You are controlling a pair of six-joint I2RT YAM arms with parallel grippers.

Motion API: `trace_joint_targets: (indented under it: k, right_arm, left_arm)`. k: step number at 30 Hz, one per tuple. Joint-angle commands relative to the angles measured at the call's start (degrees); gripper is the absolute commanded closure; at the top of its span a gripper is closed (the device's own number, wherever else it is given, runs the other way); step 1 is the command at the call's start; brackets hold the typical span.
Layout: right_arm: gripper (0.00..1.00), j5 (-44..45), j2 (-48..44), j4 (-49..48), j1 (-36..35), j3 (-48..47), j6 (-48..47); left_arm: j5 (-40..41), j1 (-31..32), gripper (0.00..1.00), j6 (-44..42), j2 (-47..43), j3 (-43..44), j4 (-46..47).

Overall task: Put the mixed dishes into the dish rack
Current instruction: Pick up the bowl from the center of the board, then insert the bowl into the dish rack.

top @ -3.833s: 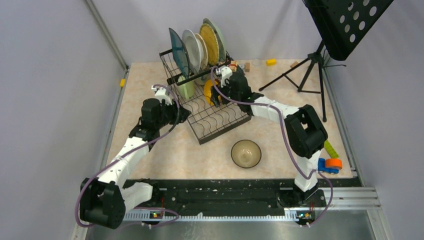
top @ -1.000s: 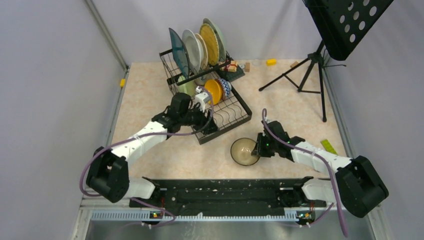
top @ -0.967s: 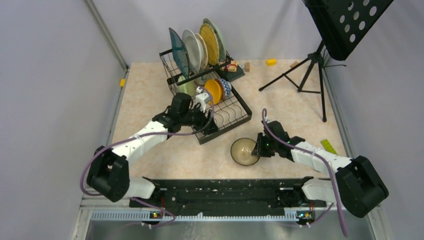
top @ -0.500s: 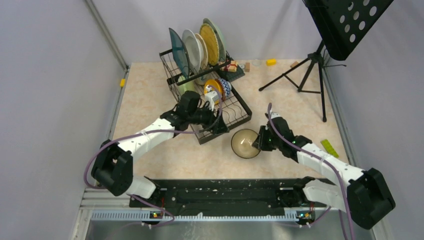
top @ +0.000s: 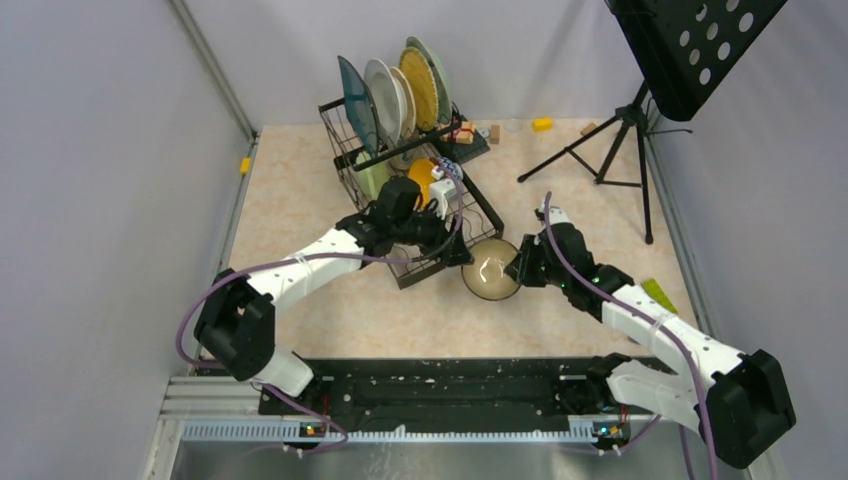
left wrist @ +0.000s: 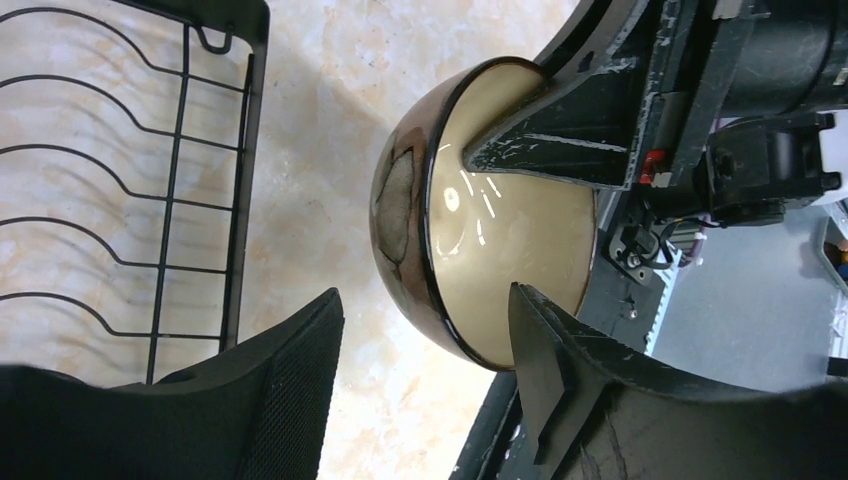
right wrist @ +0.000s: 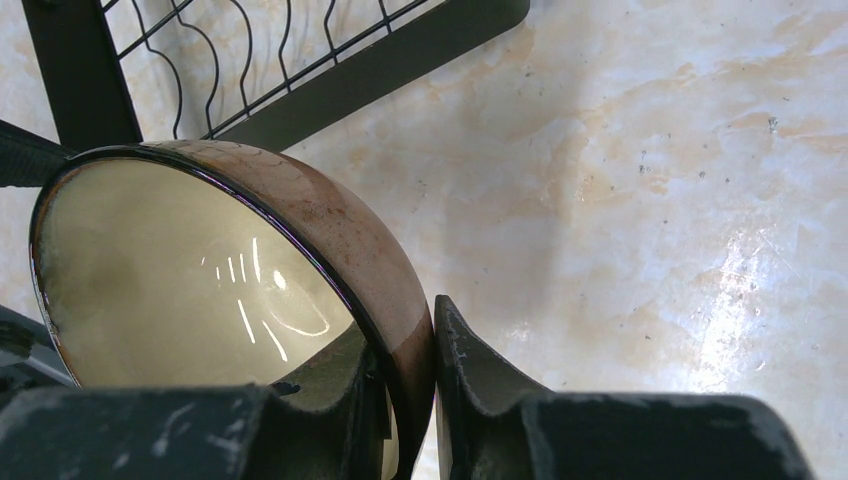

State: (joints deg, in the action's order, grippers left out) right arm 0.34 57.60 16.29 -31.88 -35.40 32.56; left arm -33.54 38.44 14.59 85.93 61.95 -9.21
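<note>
A brown bowl with a cream inside [top: 489, 271] hangs tilted just off the front right corner of the black wire dish rack [top: 424, 273]. My right gripper [top: 520, 268] is shut on its rim; in the right wrist view one finger sits inside the bowl [right wrist: 180, 270] and one outside, gripper [right wrist: 408, 330]. My left gripper [top: 462, 255] reaches across the rack's front edge, open, its fingers either side of the bowl's [left wrist: 510, 250] lower rim without touching, gripper [left wrist: 425, 295]. Several plates [top: 390, 95] stand in the upper tier. A yellow-orange bowl [top: 422, 180] and a green mug [top: 372, 178] rest in the tray.
A black tripod music stand [top: 600, 150] stands at the back right, its perforated desk [top: 690, 40] overhanging. A yellow block [top: 542, 124] lies by the back wall and a green toy piece [top: 658, 293] at the right edge. Rack wires [left wrist: 245, 150] are left of my left fingers.
My right gripper has lifted the bowl off the table and carried it up toward the rack's corner, tilting it. My left arm has stretched rightward over the rack toward the bowl.
</note>
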Motion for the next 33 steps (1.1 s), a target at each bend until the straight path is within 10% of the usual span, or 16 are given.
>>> trace_joint_targets:
  k: [1, 15, 33]
  right_arm:
    - [1.00, -0.58, -1.07, -7.14, -0.29, -5.48, 0.67]
    - [1.00, -0.72, 0.27, -7.11, -1.31, -8.12, -0.32]
    - [1.00, 24.37, 9.47, 5.20, -13.85, -22.46, 1.13]
  left_arm:
    - [2.91, 0.42, 0.36, -2.16, 1.19, 2.36, -1.78]
    - [6.18, 0.41, 0.44, -1.15, 4.25, 5.58, -4.72]
    - [21.22, 0.59, 0.63, 0.30, 6.21, 9.57, -12.19]
